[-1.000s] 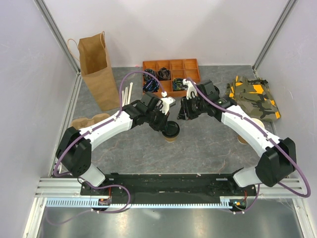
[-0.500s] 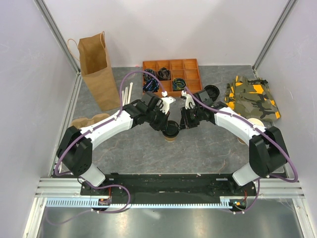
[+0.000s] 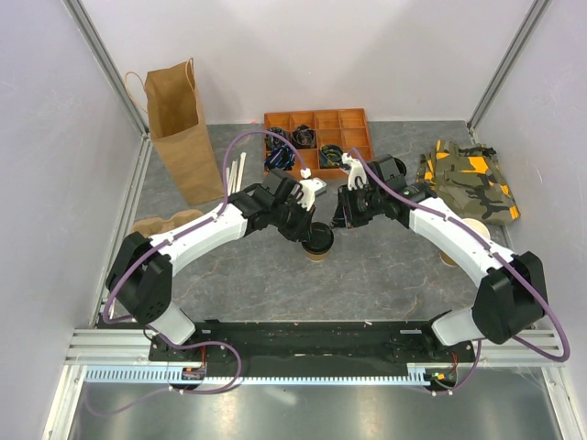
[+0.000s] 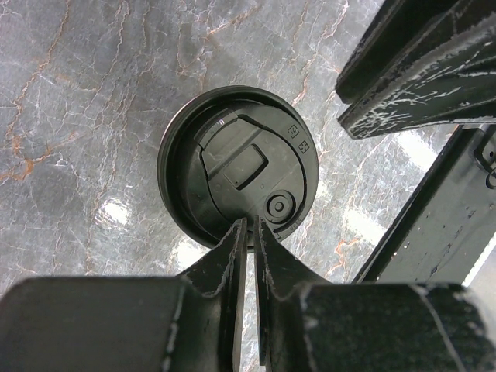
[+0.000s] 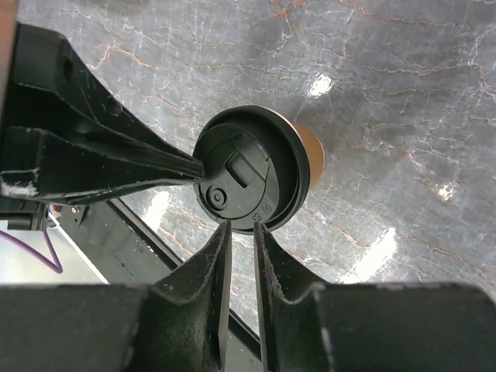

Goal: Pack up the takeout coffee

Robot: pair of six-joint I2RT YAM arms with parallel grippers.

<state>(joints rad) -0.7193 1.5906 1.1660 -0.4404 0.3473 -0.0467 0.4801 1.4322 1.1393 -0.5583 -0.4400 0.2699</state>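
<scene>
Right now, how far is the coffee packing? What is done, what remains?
Done: the lid sits on the cup, which stands on the table. In hand: nothing; the shut left gripper touches the lid near its rim, with the right gripper close beside. Remaining: the cup is not yet in the bag.

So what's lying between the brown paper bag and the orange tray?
Top view: thin white sticks beside the bag, a purple cable arching above, otherwise bare tabletop to the tray.
</scene>
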